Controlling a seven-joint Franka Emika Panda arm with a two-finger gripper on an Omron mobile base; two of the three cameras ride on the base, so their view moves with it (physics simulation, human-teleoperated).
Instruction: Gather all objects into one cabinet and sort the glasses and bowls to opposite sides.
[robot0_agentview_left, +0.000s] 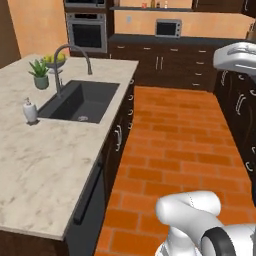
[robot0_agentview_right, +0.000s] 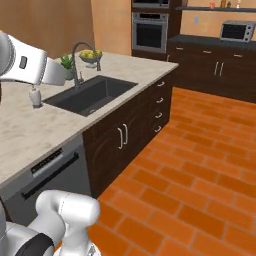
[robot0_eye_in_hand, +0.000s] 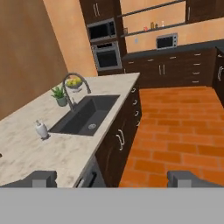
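The glasses and the bowls are out of view. My gripper (robot0_eye_in_hand: 114, 179) is open, its dark fingertips (robot0_eye_in_hand: 41, 178) spread wide with nothing between them. It hangs high over the floor to the right of the marble island (robot0_eye_in_hand: 52, 151), looking down the kitchen. The dark cabinet doors under the island (robot0_eye_in_hand: 120, 140) and along the back wall (robot0_eye_in_hand: 162, 69) are all shut. My white arm (robot0_agentview_right: 25, 62) reaches across the upper left of the right base view.
The island holds a black sink (robot0_agentview_left: 82, 100), a curved faucet (robot0_agentview_left: 70, 50), a soap dispenser (robot0_agentview_left: 30, 111), a potted plant (robot0_agentview_left: 40, 74) and a dish of yellow fruit (robot0_agentview_left: 56, 60). A wall oven (robot0_agentview_left: 86, 31) and toaster oven (robot0_agentview_left: 168, 28) stand behind. The brick floor (robot0_agentview_left: 170, 140) gives open room.
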